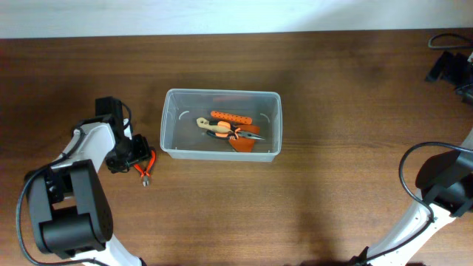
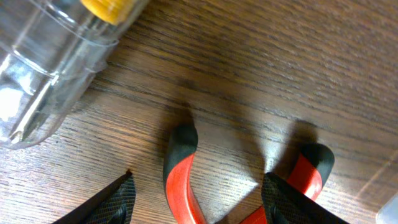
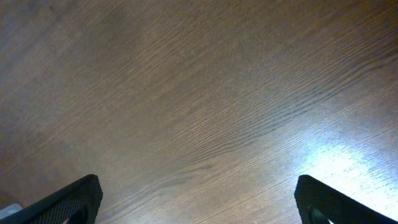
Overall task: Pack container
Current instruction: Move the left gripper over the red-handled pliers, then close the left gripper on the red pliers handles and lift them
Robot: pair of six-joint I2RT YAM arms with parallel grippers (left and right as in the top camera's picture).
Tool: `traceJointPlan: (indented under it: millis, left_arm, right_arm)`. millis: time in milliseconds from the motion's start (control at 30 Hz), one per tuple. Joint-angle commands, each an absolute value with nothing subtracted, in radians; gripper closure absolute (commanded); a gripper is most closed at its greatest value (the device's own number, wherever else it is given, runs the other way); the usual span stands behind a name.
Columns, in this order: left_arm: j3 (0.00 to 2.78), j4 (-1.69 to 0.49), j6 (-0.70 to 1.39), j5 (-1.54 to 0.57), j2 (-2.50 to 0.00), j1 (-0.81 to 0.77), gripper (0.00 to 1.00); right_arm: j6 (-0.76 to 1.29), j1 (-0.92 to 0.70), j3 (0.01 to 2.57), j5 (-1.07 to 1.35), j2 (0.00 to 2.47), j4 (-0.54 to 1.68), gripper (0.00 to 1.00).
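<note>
The clear, translucent rectangular plastic container [image 1: 171,125] sits upright on the dark brown wooden surface [image 1: 332,74], and it already holds a cluster of orange and cream hand tools [image 1: 230,131] toward its right half.

Just left of the container, near its front left corner, you have the red-handled pliers with black handle tips [image 1: 146,169] lying flat on the surface. Your left pincer [image 2: 198,186] hangs low over them with its jaws apart. One red handle lies between the black fingers [image 2: 118,200] and the other lies against the farther one, but neither is clamped. In the left wrist view, a small clear plastic pack with a yellow piece inside [image 2: 56,56] lies just beyond the handles.

Your right pincer [image 3: 198,186] is well off to the right of the container. It is spread wide over bare wood with nothing in it.
</note>
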State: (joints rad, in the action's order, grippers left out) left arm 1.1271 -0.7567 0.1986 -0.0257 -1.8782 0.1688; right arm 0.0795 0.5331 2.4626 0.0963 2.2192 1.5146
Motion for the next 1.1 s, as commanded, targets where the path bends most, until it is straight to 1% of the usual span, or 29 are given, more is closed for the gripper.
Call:
traceJointPlan:
  millis: [0, 100, 200, 233, 333, 367, 400, 500, 600, 633, 700, 767, 1067]
  left_arm:
    - [1.108, -0.755, 0.258, -0.05, -1.969, 0.173, 0.34]
    - [1.108, -0.757, 0.258, -0.087, -1.982, 0.173, 0.46]
    - [1.108, -0.76, 0.259, -0.117, -1.981, 0.173, 0.52]
    - [1.108, -0.764, 0.262, -0.12, -1.981, 0.173, 0.55]
    - [1.108, -0.778, 0.269, -0.121, -1.98, 0.173, 0.59]
    - [1.108, -0.783, 0.269, -0.121, -1.98, 0.173, 0.62]
    - [1.108, -0.787, 0.269, -0.121, -1.98, 0.173, 0.64]
    - [1.108, -0.801, 0.269, -0.124, -1.98, 0.173, 0.67]
    - [1.118, -0.816, 0.269, -0.145, -1.98, 0.173, 0.81]
    - [1.131, -0.826, 0.269, -0.152, -1.98, 0.173, 0.89]
    - [1.159, -0.847, 0.269, -0.162, -1.98, 0.173, 0.97]
    - [1.214, -0.886, 0.269, -0.162, -1.979, 0.173, 0.98]
    - [1.484, -1.034, 0.268, -0.157, -1.914, 0.173, 0.98]
  right_arm:
    - [0.087, 0.531, 2.459, 0.101, 2.217, 1.514, 0.01]
    - [0.087, 0.531, 2.459, 0.102, 2.217, 1.514, 0.01]
    - [0.087, 0.531, 2.459, 0.101, 2.217, 1.514, 0.01]
    - [0.087, 0.531, 2.459, 0.101, 2.217, 1.514, 0.01]
    - [0.087, 0.531, 2.459, 0.101, 2.217, 1.514, 0.01]
    - [0.087, 0.531, 2.459, 0.101, 2.217, 1.514, 0.02]
    - [0.087, 0.531, 2.459, 0.101, 2.217, 1.514, 0.01]
    - [0.087, 0.531, 2.459, 0.101, 2.217, 1.514, 0.01]
    - [0.087, 0.531, 2.459, 0.101, 2.217, 1.514, 0.01]
    - [0.087, 0.531, 2.459, 0.102, 2.217, 1.514, 0.01]
    - [0.087, 0.531, 2.459, 0.101, 2.217, 1.514, 0.01]
    - [0.087, 0.531, 2.459, 0.101, 2.217, 1.514, 0.02]
    - [0.087, 0.531, 2.459, 0.102, 2.217, 1.514, 0.01]
